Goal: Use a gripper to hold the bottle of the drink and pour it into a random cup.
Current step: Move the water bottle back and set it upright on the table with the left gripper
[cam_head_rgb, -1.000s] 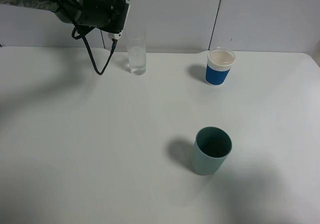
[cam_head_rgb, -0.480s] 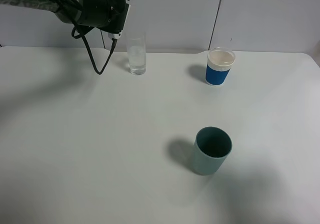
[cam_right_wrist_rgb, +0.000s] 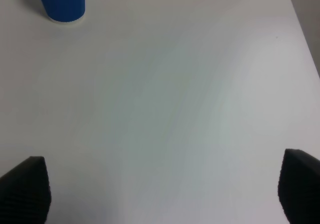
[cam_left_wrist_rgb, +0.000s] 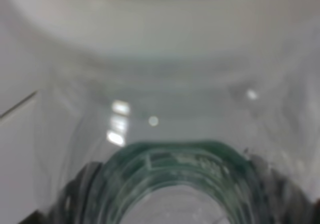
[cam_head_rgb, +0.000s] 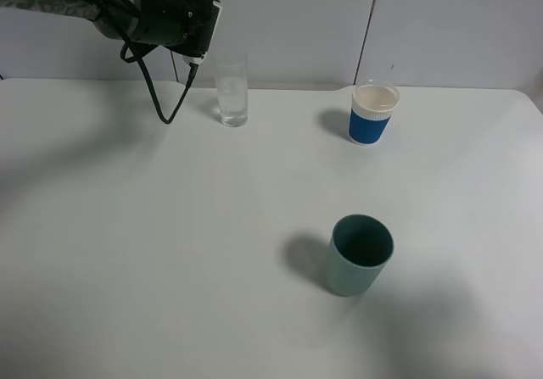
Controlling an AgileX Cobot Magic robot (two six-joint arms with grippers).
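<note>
The tall clear glass (cam_head_rgb: 232, 95) stands upright at the back of the table, with clear liquid in it. My left arm's black wrist (cam_head_rgb: 165, 13) hangs above and just left of the glass; its jaws are hidden in the exterior view. In the left wrist view the clear plastic bottle (cam_left_wrist_rgb: 175, 179), with a dark green band, fills the picture right up against the camera, blurred. It is held in the left gripper, whose fingers do not show. My right gripper (cam_right_wrist_rgb: 160, 191) is open and empty above bare table, with its dark fingertips (cam_right_wrist_rgb: 24, 188) far apart.
A blue cup with a white rim (cam_head_rgb: 373, 112) stands at the back right and also shows in the right wrist view (cam_right_wrist_rgb: 61, 1). A teal plastic cup (cam_head_rgb: 360, 254) stands in the front middle. A black cable (cam_head_rgb: 165, 99) hangs from the left arm.
</note>
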